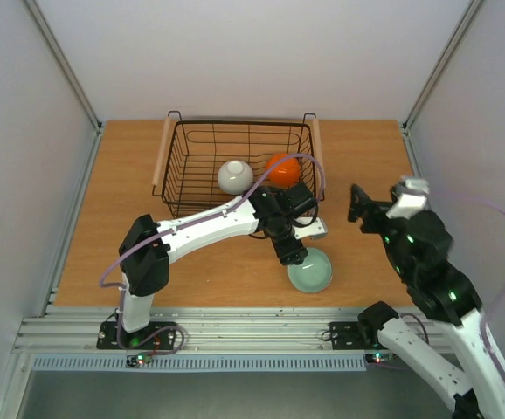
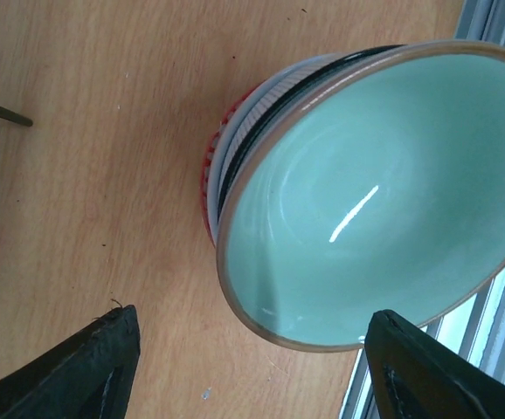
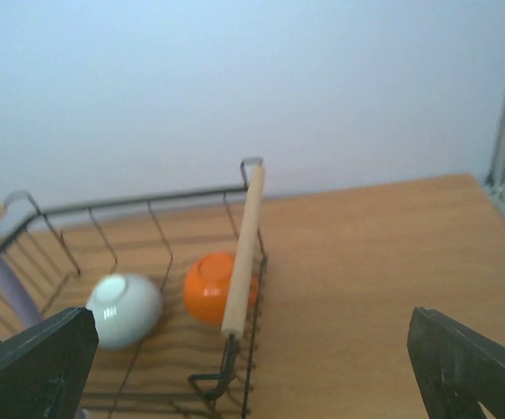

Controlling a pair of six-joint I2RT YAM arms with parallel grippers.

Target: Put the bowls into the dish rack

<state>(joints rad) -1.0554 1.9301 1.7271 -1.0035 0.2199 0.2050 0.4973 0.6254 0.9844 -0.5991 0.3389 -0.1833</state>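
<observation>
**A:** Where are the bowls?

**B:** A white bowl [image 1: 235, 175] and an orange bowl [image 1: 280, 168] lie inside the rack [image 1: 172, 170]. The others sit nested in a stack [image 1: 310, 271] on the bench [image 1: 366, 157], near its front edge, with a green bowl [image 2: 375, 201] on top.

**A:** And the left claw [image 2: 252, 314]?

**B:** Released, its fingers spread on either side of the green bowl's rim, probably lining up to pinch it. I can't tell whether either finger touches.

**A:** The right claw [image 3: 252, 349]?

**B:** Also spread wide and holding nothing. It's raised beside the rack and facing it, and moving fast.
</observation>
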